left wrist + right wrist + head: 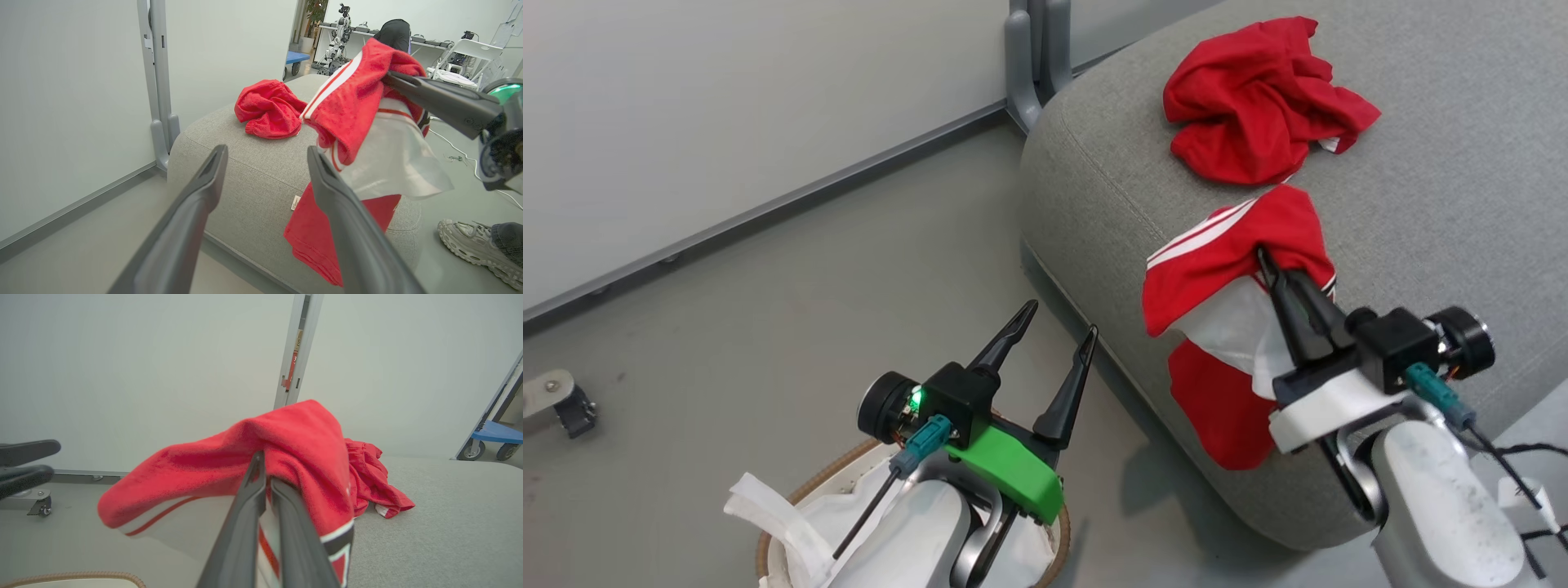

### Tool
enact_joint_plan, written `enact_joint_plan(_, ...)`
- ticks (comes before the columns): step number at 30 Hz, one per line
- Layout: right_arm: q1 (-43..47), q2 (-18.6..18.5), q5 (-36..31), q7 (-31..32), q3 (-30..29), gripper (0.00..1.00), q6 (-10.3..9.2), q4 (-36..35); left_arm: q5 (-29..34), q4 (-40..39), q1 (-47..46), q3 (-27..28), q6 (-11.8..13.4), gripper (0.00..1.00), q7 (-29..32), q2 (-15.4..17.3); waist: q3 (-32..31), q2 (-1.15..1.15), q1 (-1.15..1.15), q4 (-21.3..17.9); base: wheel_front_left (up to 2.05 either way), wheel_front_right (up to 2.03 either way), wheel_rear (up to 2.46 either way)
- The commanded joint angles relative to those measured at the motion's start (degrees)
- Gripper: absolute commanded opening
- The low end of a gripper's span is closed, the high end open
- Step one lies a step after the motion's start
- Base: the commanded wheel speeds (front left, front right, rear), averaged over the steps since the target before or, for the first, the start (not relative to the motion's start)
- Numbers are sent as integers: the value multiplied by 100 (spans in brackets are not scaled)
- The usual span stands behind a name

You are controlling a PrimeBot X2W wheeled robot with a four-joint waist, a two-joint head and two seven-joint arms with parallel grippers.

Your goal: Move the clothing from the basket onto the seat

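Note:
The plain red garment lies crumpled on the grey seat. My right gripper is shut on the red jersey with white stripes, holding its top just above the seat's front corner while its lower part hangs down the seat's side. My left gripper stands open with nothing between its fingers, above the basket and left of the seat. In the left wrist view the jersey hangs from the right gripper, beyond my open left gripper. The right wrist view shows the jersey draped over my shut right gripper.
The basket's white liner hangs over its rim. A grey partition post stands behind the seat's corner. A person's shoe rests on the floor right of the seat. A caster foot sits at far left.

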Motion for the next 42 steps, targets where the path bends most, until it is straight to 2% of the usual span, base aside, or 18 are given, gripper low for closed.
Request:
enact_joint_plan(1,-280,-138,-50,-12,-30,0,-6,-80,37,48,-95,30,-23,100,5,40,280,0,0,-179,0,0,0)
enact_joint_plan(8,-1683,-1027,-77,-12,-30,0,-6,12,362,176,-97,316,-62,100,5,44,759,0,0,-146,0,0,0)
enact_joint_plan(14,-2912,-1796,-186,-10,-590,0,-6,292,666,130,-326,421,-141,100,6,115,1476,0,0,319,0,0,0)
enact_joint_plan(19,-3694,-2302,-396,-10,-1183,0,-6,1019,858,16,-612,340,-196,100,6,218,2126,0,0,718,0,0,0)
enact_joint_plan(22,-3935,-2475,-528,-9,-1582,0,-6,1483,895,-18,-766,331,-202,100,5,264,2423,0,0,956,0,0,0)
enact_joint_plan(28,-3838,-2268,-930,-7,-2358,0,-6,2326,883,-12,-920,376,-215,100,6,350,2811,0,0,1311,0,0,0)
enact_joint_plan(33,-3446,-1816,-1318,-7,-3107,0,-6,2887,903,-19,-952,450,-215,100,6,446,2850,0,0,1453,0,0,0)
enact_joint_plan(34,-3361,-1716,-1367,-7,-3195,41,-6,2855,896,-14,-947,496,-215,100,6,453,2835,0,0,1462,0,0,0)
enact_joint_plan(35,-3222,-1629,-1472,-8,-3254,100,-6,2766,908,5,-941,521,-215,100,6,457,2816,0,0,1468,0,0,0)
enact_joint_plan(42,-2133,-915,-1471,-7,-3513,100,-7,2293,971,153,-864,575,-217,100,6,427,2433,0,0,1432,0,0,0)
